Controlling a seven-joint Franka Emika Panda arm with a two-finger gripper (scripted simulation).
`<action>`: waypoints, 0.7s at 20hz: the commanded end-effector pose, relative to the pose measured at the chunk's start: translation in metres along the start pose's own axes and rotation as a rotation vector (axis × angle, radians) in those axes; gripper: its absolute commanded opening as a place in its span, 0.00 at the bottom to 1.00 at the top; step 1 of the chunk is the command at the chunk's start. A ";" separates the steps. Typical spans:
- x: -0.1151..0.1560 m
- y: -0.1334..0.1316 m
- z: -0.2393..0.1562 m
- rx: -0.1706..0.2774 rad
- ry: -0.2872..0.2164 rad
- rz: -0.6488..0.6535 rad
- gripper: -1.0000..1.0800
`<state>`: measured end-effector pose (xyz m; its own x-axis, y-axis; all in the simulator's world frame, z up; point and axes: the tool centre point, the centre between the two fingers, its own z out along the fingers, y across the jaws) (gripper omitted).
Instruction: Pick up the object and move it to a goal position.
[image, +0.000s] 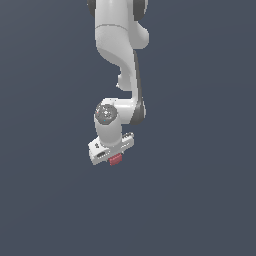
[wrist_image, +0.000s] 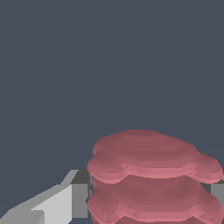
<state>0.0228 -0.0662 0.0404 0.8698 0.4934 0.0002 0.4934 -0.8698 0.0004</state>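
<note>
The tool (image: 114, 156) pinches the small red lump (wrist_image: 151, 175) across its ridged sides (likely light, stiff and grippy), a sound hold.

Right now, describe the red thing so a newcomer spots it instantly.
Follow the white robot arm down to its gripper. The object sits directly under it, a small dull-red lump with ridged, stacked layers. It is the only coloured item against the plain dark grey background.

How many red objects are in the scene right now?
1. The red object sits directly under the white gripper in the exterior view; the wrist view shows it between the fingers. The arm could hide others beneath it.
</note>
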 end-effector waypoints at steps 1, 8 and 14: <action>0.000 0.000 0.000 0.000 0.000 0.000 0.00; 0.002 -0.002 -0.003 -0.003 0.003 0.006 0.00; 0.010 -0.010 -0.019 -0.017 0.015 0.042 0.00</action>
<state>0.0255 -0.0565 0.0544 0.8852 0.4651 0.0108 0.4650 -0.8852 0.0127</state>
